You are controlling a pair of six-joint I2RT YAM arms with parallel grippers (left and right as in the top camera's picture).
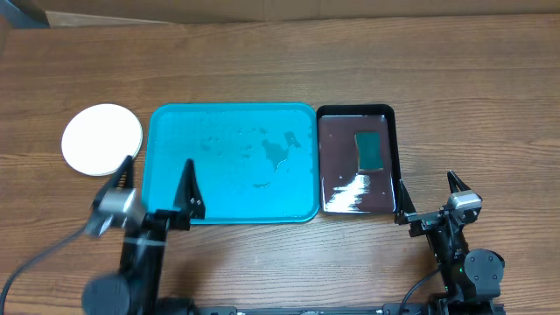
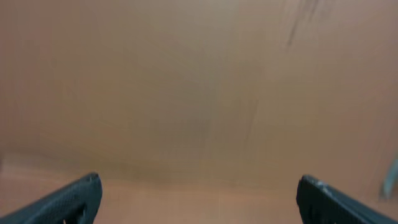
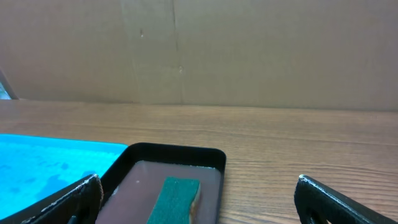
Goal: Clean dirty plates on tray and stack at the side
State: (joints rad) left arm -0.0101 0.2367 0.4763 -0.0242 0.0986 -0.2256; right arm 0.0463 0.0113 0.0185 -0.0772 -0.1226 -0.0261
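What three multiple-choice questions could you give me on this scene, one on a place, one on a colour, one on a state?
1. Where is the white plate relative to the turquoise tray? A on it; B left of it, on the table; C right of it.
2. What colour is the sponge in the black tray? A green; B yellow; C pink.
3. How is the left gripper? A open; B shut on a plate; C shut, empty.
Answers: B, it lies on wood beyond the tray's left rim. A, overhead and right wrist views show green. A, it is spread wide, holding nothing.
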